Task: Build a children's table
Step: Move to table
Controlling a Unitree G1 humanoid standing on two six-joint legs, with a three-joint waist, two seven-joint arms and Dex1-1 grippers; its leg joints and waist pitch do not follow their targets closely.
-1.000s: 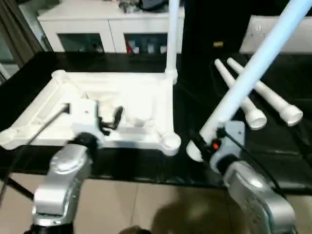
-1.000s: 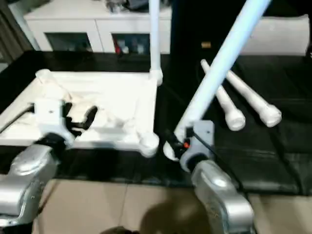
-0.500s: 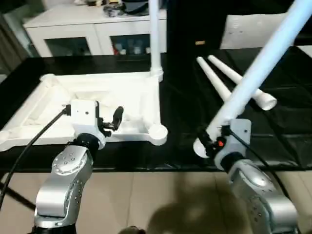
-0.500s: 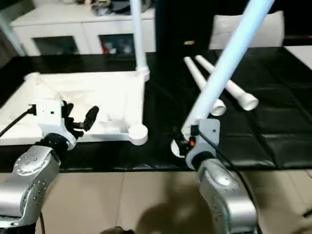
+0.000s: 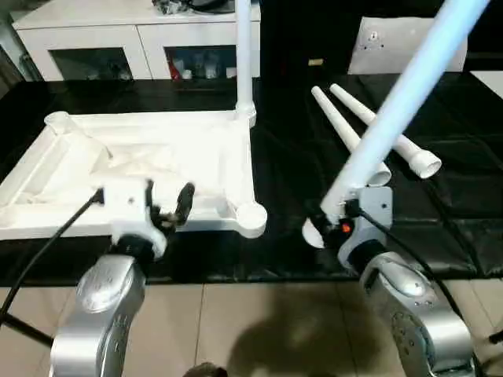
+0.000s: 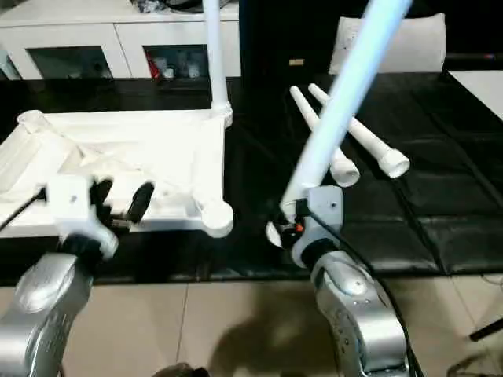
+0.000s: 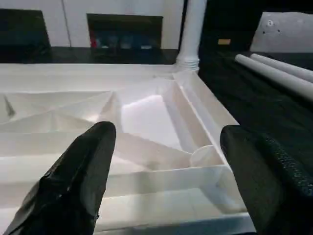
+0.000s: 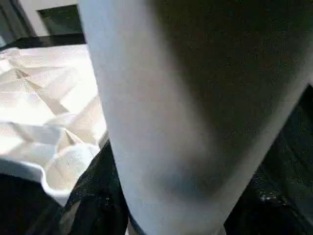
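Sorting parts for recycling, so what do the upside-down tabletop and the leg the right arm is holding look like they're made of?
Tabletop: likely moulded plastic, white, faintly glossy; ribbed underside and round corner sockets suggest it. Held leg: smooth white tapered tube, probably plastic too; its wall is hidden.

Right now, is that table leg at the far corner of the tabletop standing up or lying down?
Standing up. The leg rises straight from the tabletop's far corner socket.
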